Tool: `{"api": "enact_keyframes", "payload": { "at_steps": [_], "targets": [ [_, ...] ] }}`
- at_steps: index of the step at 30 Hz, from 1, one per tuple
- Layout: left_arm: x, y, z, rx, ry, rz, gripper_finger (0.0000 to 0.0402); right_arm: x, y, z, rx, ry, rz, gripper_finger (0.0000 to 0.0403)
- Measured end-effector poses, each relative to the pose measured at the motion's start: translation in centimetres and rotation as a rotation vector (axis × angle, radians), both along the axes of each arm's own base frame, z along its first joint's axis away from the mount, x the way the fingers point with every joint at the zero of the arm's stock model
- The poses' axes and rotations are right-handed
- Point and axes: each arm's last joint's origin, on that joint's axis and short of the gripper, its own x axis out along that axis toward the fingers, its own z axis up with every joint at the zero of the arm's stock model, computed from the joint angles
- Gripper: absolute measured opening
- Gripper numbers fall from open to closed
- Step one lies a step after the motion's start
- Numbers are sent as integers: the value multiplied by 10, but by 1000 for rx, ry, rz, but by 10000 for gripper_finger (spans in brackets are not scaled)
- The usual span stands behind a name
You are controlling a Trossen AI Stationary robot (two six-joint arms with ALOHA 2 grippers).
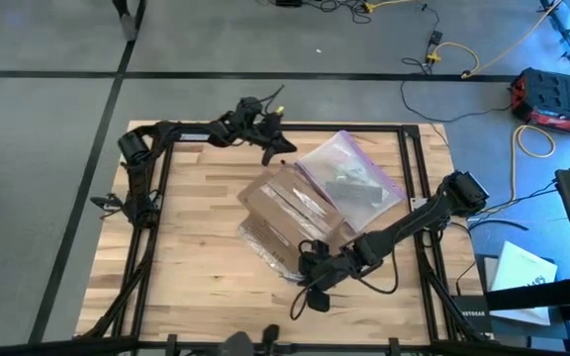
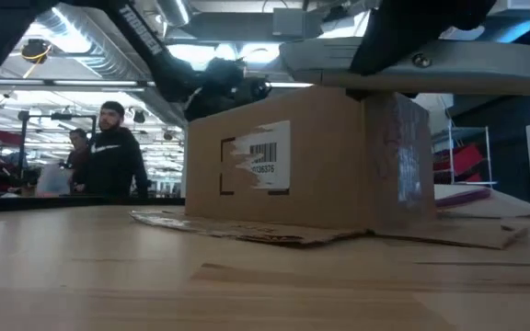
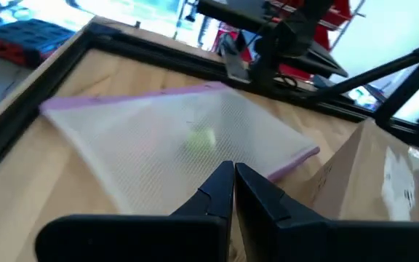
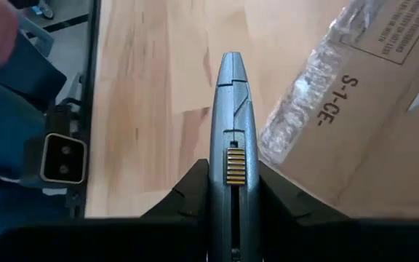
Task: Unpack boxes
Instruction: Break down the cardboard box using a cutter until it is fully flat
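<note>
Box [image 1: 290, 216] sits at table centre. Right gripper [image 4: 231, 191], at its 5 o'clock, clamps grey knife tool [image 4: 230, 109], presumably for cutting tape. Left gripper [image 3: 233, 191], fingers together, waits at 12 o'clock near plastic bag [image 3: 173, 142].

Left pincer [image 3: 233, 191] closed above clear bag [image 3: 173, 142], box [image 3: 384, 182] beside

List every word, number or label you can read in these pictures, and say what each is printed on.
"S-1-CE-": black print on the brown cardboard box, beside its clear tape, right wrist view.
Barcode with digits beneath, on the pale label on the box's side, low view: too blurred to read.
Small print on the box's top label, right wrist view: too small to read.
Grey knife-like tool held in the right gripper: no lettering.
</note>
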Motion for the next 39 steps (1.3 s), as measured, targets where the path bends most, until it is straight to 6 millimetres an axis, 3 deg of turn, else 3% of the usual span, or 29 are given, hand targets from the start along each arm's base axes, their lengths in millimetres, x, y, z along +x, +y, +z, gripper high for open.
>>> {"api": "enact_keyframes", "payload": {
  "at_steps": [7,12,19,23,30,39],
  "targets": [
    [11,-12,-26,-34,125,-66,0,2,-8,-1,-34,4,-69,55],
    [2,-26,-42,-32,293,-149,0,-1,-18,-6,-58,88,-127,55],
    [-25,-44,-46,-46,496,-307,0,-13,-25,-12,-145,208,-182,55],
    [-47,-46,-42,-76,585,-367,0,-20,-30,-12,-204,266,-221,55],
    [-73,-42,-19,-90,570,-297,0,-34,-38,-12,-271,379,-248,55],
    [-75,-62,-6,-96,471,-389,0,-56,-49,10,-302,428,-333,55]
  ]
}}
